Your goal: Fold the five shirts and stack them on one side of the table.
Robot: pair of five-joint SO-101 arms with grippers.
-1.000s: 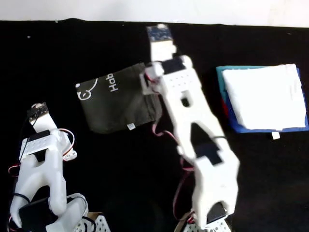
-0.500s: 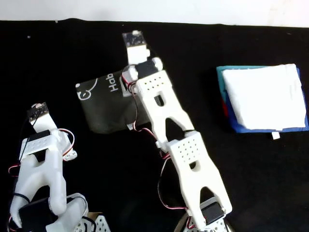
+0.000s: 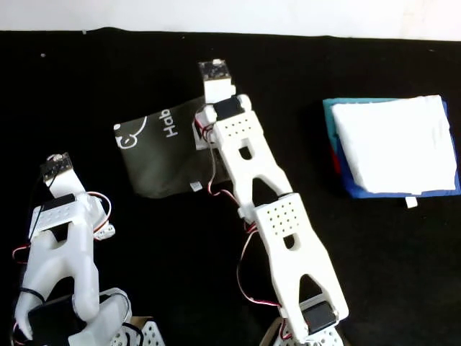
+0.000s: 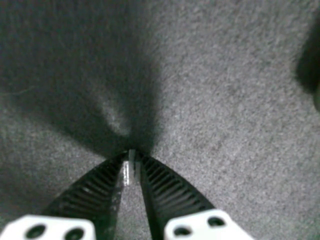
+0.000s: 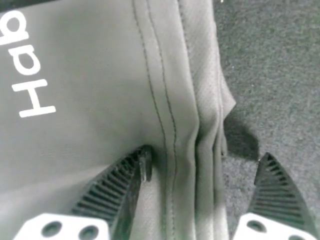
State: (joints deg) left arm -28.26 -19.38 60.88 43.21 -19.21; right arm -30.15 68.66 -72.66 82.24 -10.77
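A black table takes up almost all of the high view, with a strip of white wall along the far edge.

A folded grey shirt with white print lies left of the middle. Its right part is hidden under the right arm, which stretches from the near edge across the table to it. A small white label shows at the shirt's near edge.

On the right side lies the stack, well apart from the grey shirt. A white shirt is on top, with a blue layer under it. At the stack's left edge, thin strips of teal and red show. How many shirts are inside the stack I cannot tell.

In the right wrist view the right gripper is spread wide over the shirt's folded edge. One finger is on the cloth and the other is over bare table beyond the edge. It grasps nothing, and whether the tips press down is not clear.

The left arm stands at the near left corner, apart from the shirt, and its base is cut off by the frame. The left gripper is clenched just above the table, tips together, with no cloth between them. A small pale spot at the tips is too small to identify.
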